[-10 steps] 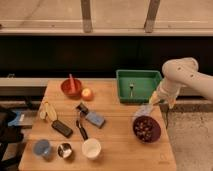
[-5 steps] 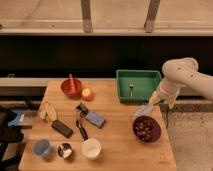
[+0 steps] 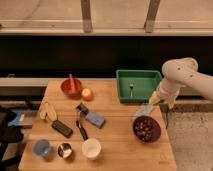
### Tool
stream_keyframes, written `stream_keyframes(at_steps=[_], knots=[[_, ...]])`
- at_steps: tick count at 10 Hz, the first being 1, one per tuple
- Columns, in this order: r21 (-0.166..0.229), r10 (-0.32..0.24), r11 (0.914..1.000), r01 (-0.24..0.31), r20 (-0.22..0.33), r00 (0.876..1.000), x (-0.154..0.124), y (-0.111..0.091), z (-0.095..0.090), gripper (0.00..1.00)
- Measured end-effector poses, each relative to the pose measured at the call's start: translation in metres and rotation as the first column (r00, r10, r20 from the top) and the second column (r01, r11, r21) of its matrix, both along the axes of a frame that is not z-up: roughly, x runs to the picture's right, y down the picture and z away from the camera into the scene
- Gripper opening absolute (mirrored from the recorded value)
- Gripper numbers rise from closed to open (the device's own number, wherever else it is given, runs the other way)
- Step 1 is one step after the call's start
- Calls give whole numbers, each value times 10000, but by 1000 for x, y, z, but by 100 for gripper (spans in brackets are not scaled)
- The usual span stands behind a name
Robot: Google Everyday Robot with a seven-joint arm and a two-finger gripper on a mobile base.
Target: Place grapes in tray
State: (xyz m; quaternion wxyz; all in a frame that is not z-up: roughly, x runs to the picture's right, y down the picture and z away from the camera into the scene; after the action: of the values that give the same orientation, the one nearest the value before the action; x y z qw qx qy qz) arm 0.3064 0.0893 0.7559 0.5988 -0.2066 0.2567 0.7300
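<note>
Hovering at lower right, the claw (image 3: 162,102) hangs just above the grapes (image 3: 146,129), below the green tray (image 3: 131,99); it is partly open.

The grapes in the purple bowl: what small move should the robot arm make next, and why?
Probably lower the gripper a little, down and to the left onto the grapes. They lie in the purple bowl, not in the green tray behind it, and the gripper hangs just above the bowl's upper right edge.
</note>
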Motion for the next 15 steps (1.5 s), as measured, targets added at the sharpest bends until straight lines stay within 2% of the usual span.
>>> stream_keyframes(at_steps=[3,7,9,12,14,15], knots=[[-548,-666,9962,673,144,9977,-31,25,8,66],[-976,-764,9924,749,-112,9970,-40,47,-5,66],[-1181,-494,9918,484,-56,9988,-41,59,-11,66],[-1512,107,9885,-58,319,9994,-46,75,-9,66],[-1797,567,9827,-445,636,9964,-49,86,-7,66],[-1988,943,9771,-761,836,9920,-49,92,-6,66]])
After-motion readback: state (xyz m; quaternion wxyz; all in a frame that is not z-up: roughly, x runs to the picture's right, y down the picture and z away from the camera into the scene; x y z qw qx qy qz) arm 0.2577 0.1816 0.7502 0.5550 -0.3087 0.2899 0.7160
